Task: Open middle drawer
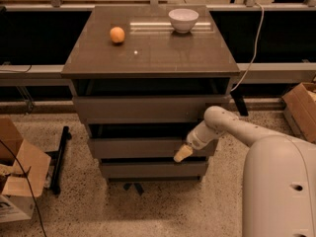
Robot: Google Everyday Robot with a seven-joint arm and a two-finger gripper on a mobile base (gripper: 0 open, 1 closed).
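The middle drawer [138,147] is the second of three grey-brown flat fronts in the cabinet [148,58]. A dark gap shows above its front panel. The top drawer front [148,108] sits above it and the bottom drawer front [148,170] below. My gripper [182,153] is at the right end of the middle drawer front, at its lower edge, with the white arm [237,127] reaching in from the right. Its cream-coloured tip points down and left.
An orange [117,34] and a white bowl [183,19] rest on the cabinet top. Cardboard boxes stand at the left [15,177] and right [301,107]. A black bar [59,157] lies on the speckled floor left of the cabinet. A cable [254,43] hangs at the right.
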